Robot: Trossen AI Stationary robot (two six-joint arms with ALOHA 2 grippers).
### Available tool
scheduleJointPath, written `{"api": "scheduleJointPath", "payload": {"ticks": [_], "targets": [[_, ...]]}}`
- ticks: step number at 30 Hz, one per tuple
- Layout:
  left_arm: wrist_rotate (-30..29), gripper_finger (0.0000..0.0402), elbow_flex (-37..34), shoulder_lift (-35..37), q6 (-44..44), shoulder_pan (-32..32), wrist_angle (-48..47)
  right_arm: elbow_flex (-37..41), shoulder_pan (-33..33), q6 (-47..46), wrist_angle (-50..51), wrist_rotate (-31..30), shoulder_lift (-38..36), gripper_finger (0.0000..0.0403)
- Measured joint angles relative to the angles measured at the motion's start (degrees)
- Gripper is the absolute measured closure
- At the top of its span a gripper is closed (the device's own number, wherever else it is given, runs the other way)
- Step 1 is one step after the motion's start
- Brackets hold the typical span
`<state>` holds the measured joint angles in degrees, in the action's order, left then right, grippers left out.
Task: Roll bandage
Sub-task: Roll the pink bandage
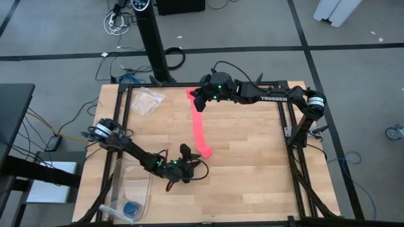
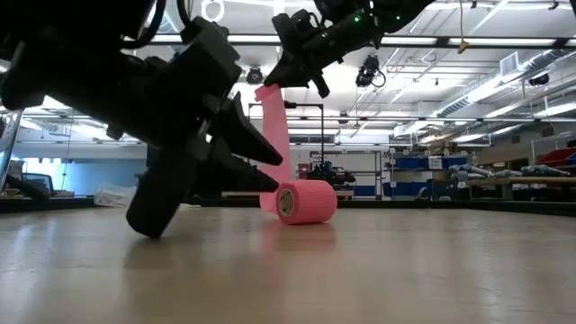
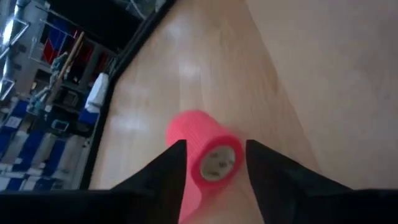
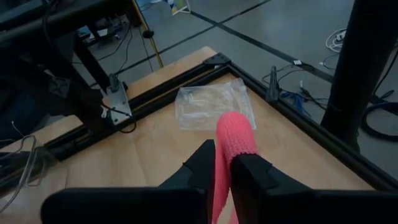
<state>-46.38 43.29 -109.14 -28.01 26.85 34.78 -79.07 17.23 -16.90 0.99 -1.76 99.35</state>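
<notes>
- The bandage (image 1: 199,129) lies across the middle of the table (image 1: 252,164) as a pink band, with its rolled part (image 2: 306,202) at the end nearer the left arm and its free end lifted at the far side.
- The right gripper (image 4: 222,163) is pinched shut on the free end and holds it up off the wood; in my view it should keep the strip taut and straight in line with the roll.
- The left gripper (image 3: 214,160) stands open just short of the roll, touching neither side as far as I can see. To roll well it should close squarely on the roll's ends, then turn it toward the held end without skewing.
- Hard to make out: the high view hides the left fingertips under the wrist, and whether the roll is wound evenly cannot be told.
- A clear plastic bag (image 1: 148,100) lies near the far left corner, well apart.
</notes>
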Motion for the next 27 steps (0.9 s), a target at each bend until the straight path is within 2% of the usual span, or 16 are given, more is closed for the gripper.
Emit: {"api": "scheduleJointPath", "payload": {"ticks": [6, 16, 22, 27], "targets": [[-4.5, 0.0213, 0.6, -1.7, 0.2, -1.5, 1.3, 0.0, -0.6, 0.3, -0.1, 0.0, 0.0, 0.0358], [2.4, 0.0213, 1.0, -1.7, 0.3, -5.7, 0.2, 0.0, -0.7, 0.5, -0.3, 0.2, -0.1, 0.0358], [3.4, 0.0214, 2.0, -1.9, -2.9, -7.6, -0.3, 0.0, -0.8, 0.5, -0.3, 0.5, -0.1, 0.036], [4.7, 0.0226, 3.5, -1.9, -2.8, -8.8, -5.2, 0.0, -1.0, 0.5, -0.3, 0.5, -0.1, 0.0362]]}}
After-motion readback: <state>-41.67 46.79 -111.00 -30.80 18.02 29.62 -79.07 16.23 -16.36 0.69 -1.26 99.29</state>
